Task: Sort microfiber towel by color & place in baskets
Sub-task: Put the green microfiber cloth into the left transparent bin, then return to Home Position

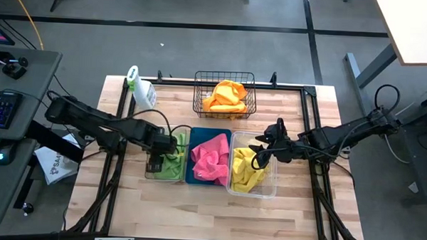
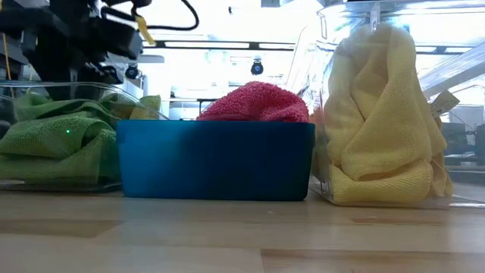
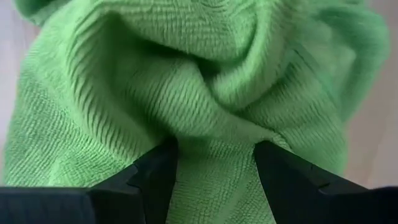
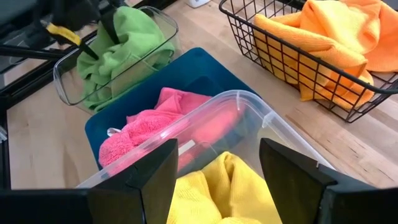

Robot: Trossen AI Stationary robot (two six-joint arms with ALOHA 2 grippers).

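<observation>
My left gripper (image 1: pixel 155 161) is down in the left clear tub (image 1: pixel 163 178), open, its fingers sunk among the folds of the green towel (image 3: pixel 205 93) lying there. My right gripper (image 4: pixel 217 168) is open and hovers over the far end of the right clear tub (image 1: pixel 269 190), above the yellow towel (image 1: pixel 246 172) and touching nothing. Between the two, the blue tub (image 2: pixel 216 159) holds a pink towel (image 1: pixel 209 160). The black wire basket (image 1: pixel 200 91) at the far edge holds an orange towel (image 1: pixel 226 97). My left gripper comes at the green towel from above, pointing down. Its two open fingers (image 3: pixel 155 177) stand on either side of a bunched ridge of cloth (image 3: pixel 214 168) and touch it. The towel lies crumpled in the tub, not lifted.
A white spray bottle (image 1: pixel 141 89) with a green cap lies at the table's far left, beside the basket. The three tubs stand side by side in mid-table. Bare wood stretches along the near edge (image 1: pixel 210 220). A desk with a keyboard stands off the table's left side.
</observation>
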